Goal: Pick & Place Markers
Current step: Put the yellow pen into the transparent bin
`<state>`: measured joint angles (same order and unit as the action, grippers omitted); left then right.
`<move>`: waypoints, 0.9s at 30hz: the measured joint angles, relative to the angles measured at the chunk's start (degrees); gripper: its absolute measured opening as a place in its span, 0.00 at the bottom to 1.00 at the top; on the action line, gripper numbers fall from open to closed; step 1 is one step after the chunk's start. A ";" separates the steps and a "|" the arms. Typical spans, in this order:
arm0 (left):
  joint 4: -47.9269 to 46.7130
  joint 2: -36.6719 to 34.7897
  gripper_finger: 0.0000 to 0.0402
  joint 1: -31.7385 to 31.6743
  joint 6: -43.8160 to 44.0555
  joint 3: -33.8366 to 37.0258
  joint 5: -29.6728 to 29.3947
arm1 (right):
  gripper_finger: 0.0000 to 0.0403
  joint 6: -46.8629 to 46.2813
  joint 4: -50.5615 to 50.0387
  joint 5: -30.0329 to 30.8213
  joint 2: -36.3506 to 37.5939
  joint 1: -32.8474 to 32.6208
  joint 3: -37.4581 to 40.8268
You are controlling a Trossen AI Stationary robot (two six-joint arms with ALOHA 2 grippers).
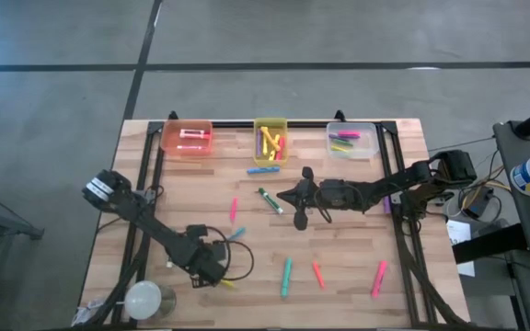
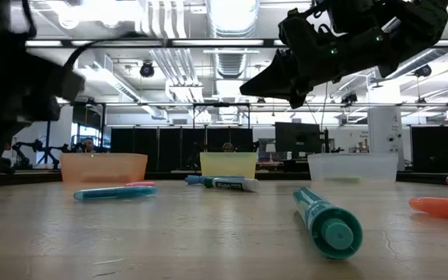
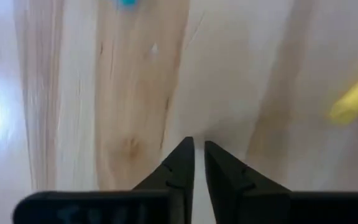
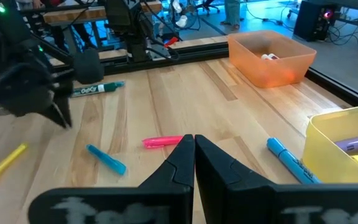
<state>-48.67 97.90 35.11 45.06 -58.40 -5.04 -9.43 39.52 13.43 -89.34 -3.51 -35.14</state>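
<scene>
Low at the table's (image 1: 155, 184) left front, the left gripper (image 1: 219, 273) hangs with fingers nearly together and empty; a yellow marker (image 1: 227, 284) lies just beside it, toward the front edge. Farther right, loose markers scatter across the middle: pink (image 1: 233, 210), green (image 1: 269, 199), teal (image 1: 285, 276). The right gripper (image 1: 300, 206), fingers together and empty, hovers right of the green marker, which lies diagonally. Three bins (image 1: 270, 138) line the back.

The left pincer (image 1: 212, 269) points steeply down, fingers nearly together, holding nothing. The right pincer (image 1: 302, 198) hangs raised, arm outstretched, fingers closed and empty.
</scene>
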 joint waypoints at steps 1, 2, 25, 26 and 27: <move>0.27 -0.49 0.13 0.00 -0.36 -0.85 -0.43 | 0.02 0.00 -0.04 0.00 0.00 0.00 0.02; 0.30 -1.21 0.14 0.06 -0.74 -1.55 -0.93 | 0.02 0.00 -0.04 0.00 0.00 0.00 0.02; 14.87 -1.98 0.28 5.71 -18.87 -0.33 -3.89 | 0.02 0.22 0.03 0.00 0.00 0.00 0.00; 15.17 -1.98 0.28 5.55 -18.99 0.04 -3.97 | 0.02 0.22 0.07 0.00 0.00 0.00 0.00; 16.08 -1.98 0.28 5.48 -19.09 0.51 -4.06 | 0.02 0.22 0.07 0.00 0.00 0.00 0.00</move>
<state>-32.60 95.92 40.59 25.96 -57.88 -9.11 -9.21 39.59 13.43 -89.34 -3.51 -35.14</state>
